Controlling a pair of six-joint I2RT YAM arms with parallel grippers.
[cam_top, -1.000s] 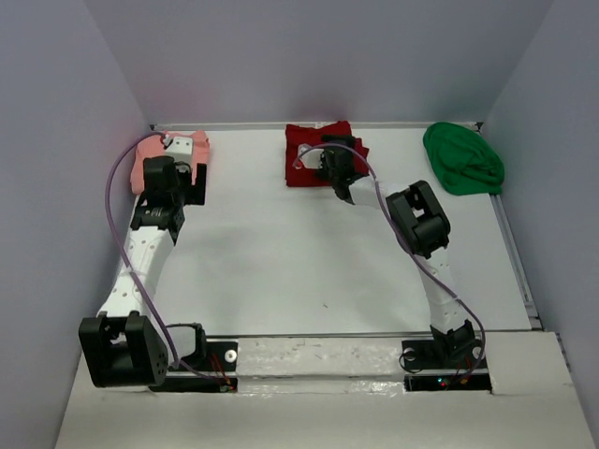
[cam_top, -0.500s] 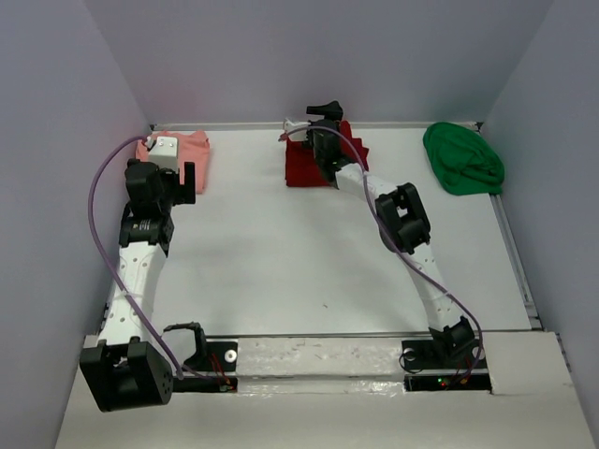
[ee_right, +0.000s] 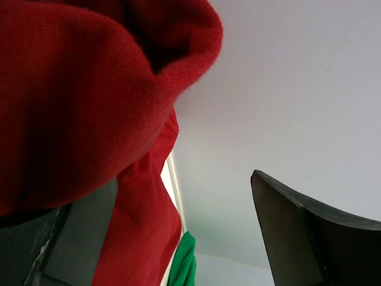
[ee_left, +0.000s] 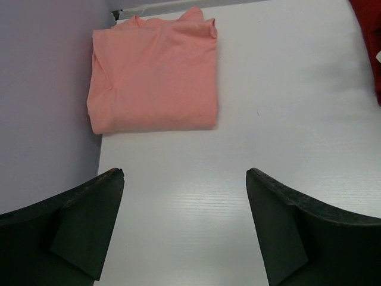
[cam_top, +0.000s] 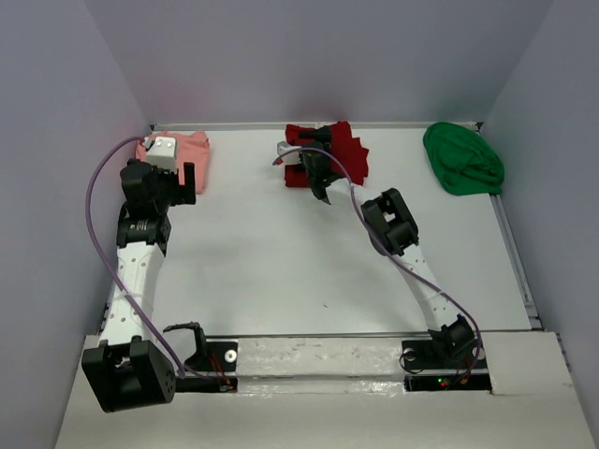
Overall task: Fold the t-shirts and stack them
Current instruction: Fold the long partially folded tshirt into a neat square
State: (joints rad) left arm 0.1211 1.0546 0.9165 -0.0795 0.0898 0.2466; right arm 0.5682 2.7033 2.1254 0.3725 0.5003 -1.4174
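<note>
The left gripper (ee_left: 184,232) has its 2 dark, wedge-shaped fingers (ee_left: 83,220) spread wide over bare tabletop, holding nothing. Just beyond them, apart from both tips, the salmon-pink t-shirt (ee_left: 155,77) lies in the far-left corner of the table (cam_top: 281,271) as a flat, smooth-faced rectangle with soft rounded fold edges. The right gripper (ee_right: 184,196) is also spread wide. The dark red t-shirt (ee_right: 71,107) bulges over and against 1 finger in a thick rolled fold, draped rather than pinched, and the other finger stands clear in the air. Its knit looks fine and matte, heavy enough to sag. From above, this shirt sits at the middle of the far edge as an uneven, rumpled block with 1 side pushed up by the gripper. The bright green t-shirt (cam_top: 463,159) is a crumpled, rounded heap in the far-right corner, well apart from both arms. The step in hand looks like folding the red shirt: 1 shirt appears done, 1 is under way, 1 is untouched, and nothing is stacked. The next move probably calls for the right fingers to close on a single hem or layer rather than the whole roll, since limp cloth slides off a lone finger. The left arm could pin the opposite edge.
</note>
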